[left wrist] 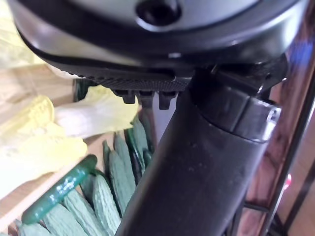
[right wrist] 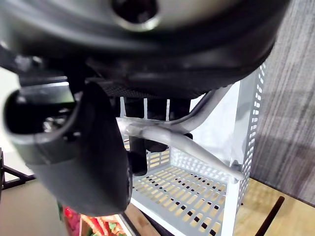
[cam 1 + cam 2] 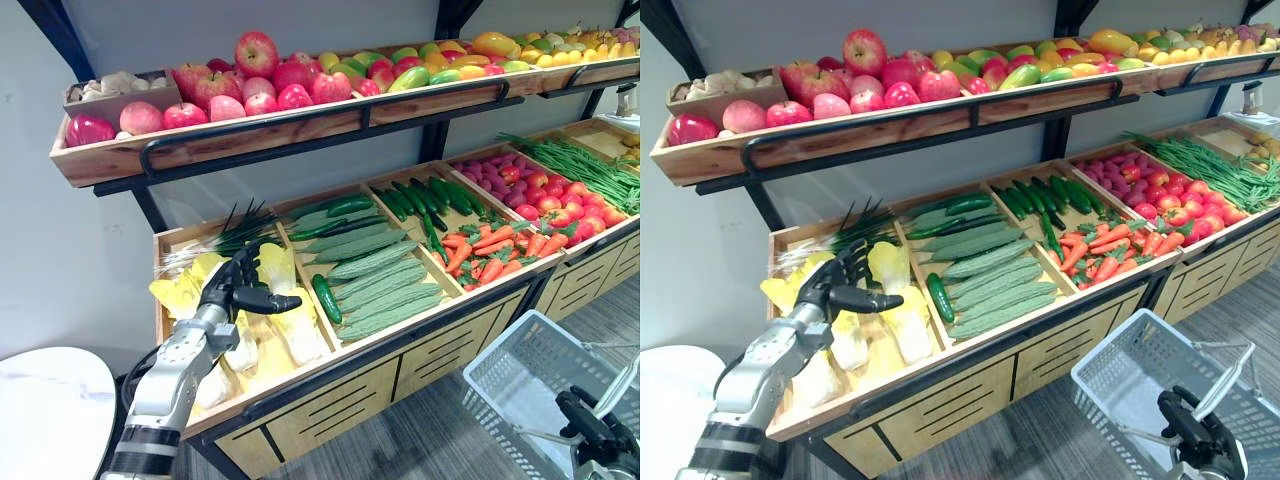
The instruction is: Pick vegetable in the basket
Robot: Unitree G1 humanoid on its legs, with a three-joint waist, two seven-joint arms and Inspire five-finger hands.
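Nearest, the right hand (image 3: pixel 1185 412) is curled round the wire handle (image 2: pixel 167 137) of the perforated grey basket (image 3: pixel 505 385). Farther off, the left hand (image 3: pixel 235 290), fingers relaxed and empty, hovers over smooth pale-yellow cabbages (image 3: pixel 290 335): the reach step. Next, lower and close on one. Ridged green gourds (image 3: pixel 375 285) lie beyond.

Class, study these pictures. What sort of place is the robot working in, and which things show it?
Probably a grocery shop's produce section, possibly a mock-up: a tiered wooden display stand, red apples on its upper shelf, orange carrots in a lower compartment, and a grey perforated shopping basket.
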